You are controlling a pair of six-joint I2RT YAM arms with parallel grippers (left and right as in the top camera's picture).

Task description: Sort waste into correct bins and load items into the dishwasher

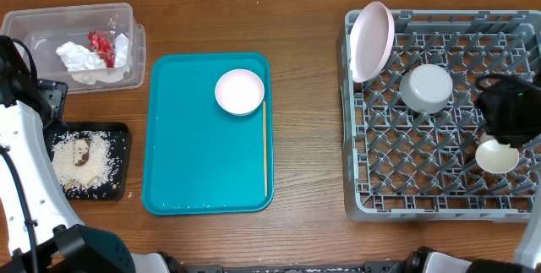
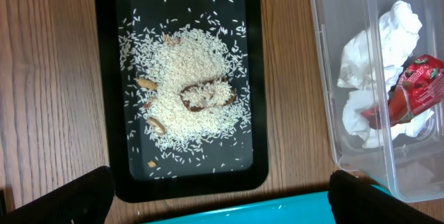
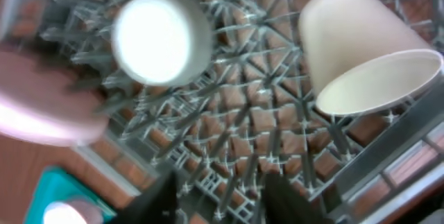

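Note:
The clear tub (image 1: 51, 28) at the back left holds crumpled napkins (image 1: 84, 57) and a red wrapper (image 1: 101, 45). In front of it the black tray (image 1: 122, 133) carries rice crumbs (image 2: 191, 89) and a brown scrap (image 2: 208, 99). My left gripper (image 2: 222, 200) hangs wide open above the black tray's back edge, holding nothing. The grey dish rack (image 1: 359, 197) on the right holds an upright plate (image 1: 372, 40), an upturned bowl (image 1: 425, 87) and a cup (image 3: 368, 57) lying on its side. My right gripper (image 3: 225, 200) is open over the rack, beside the cup, with only pegs between its fingers.
The teal tray (image 1: 194, 171) lies in the middle with a small white dish (image 1: 240, 91) at its back right and a thin wooden stick (image 1: 265, 146) along its right edge. Bare wood shows between tray and rack.

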